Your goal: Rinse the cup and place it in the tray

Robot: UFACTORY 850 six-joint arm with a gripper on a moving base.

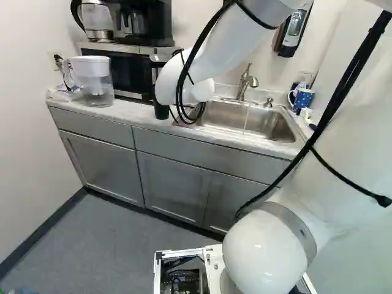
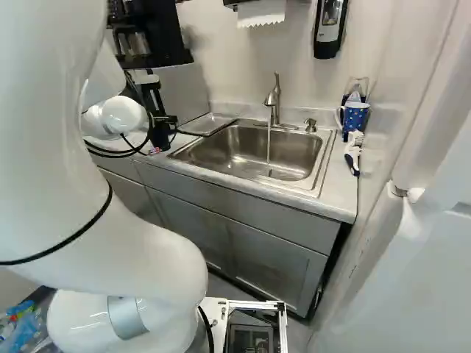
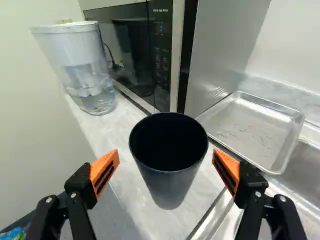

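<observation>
The black, orange-padded jaws stand released and spread astride the dark, tapered, round cup (image 3: 169,187), upright on the pale marbled worktop (image 3: 115,130), so I judge I'm lined up to grip it for rinsing.

From behind the jointed white arm (image 1: 236,43), on its left, we look ahead and down at the long pale marbled counter (image 1: 144,115). From its right, we face that counter too, closer to the rectangular stainless-steel sink (image 2: 235,147); both base views share this sink. From the wrist, we look down at close range along the counter toward the clear-and-white plastic pitcher (image 3: 80,65), shared with the left base view.
</observation>
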